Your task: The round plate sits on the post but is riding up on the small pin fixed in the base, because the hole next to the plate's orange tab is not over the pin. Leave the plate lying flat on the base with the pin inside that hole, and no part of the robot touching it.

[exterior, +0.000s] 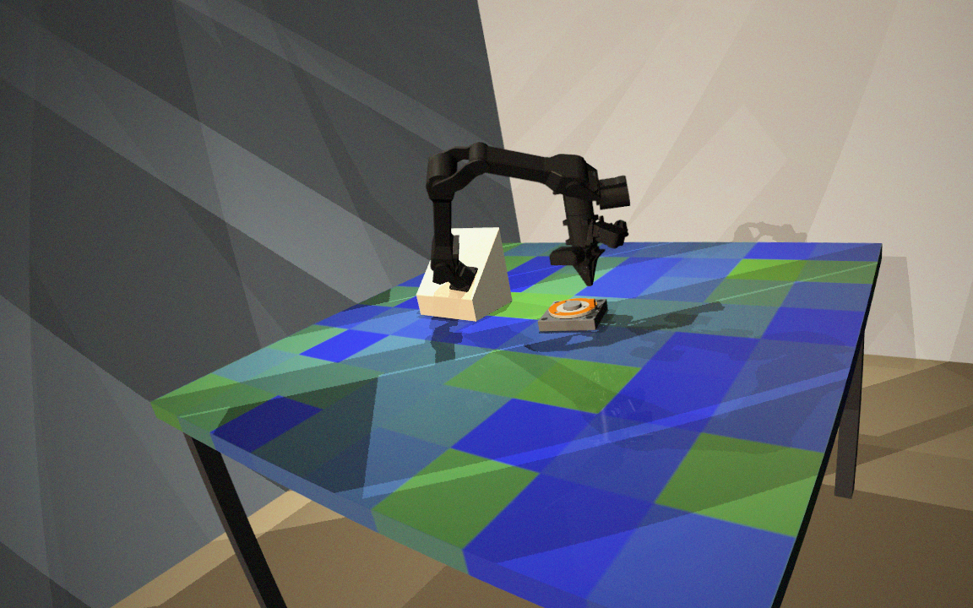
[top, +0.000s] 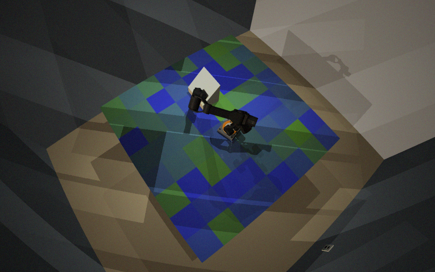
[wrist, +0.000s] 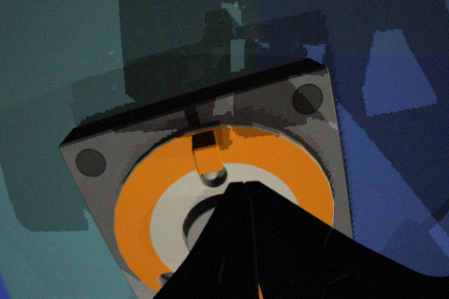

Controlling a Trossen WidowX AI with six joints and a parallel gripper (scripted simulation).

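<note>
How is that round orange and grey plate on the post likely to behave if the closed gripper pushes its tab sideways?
The round orange and grey plate looks rigid, so it should not flex. Ringing the central post, it would probably spin rather than slide off the square grey base. The raised orange tab gives the shut black gripper an edge to catch; the flat face looks smooth and may slip.
</note>
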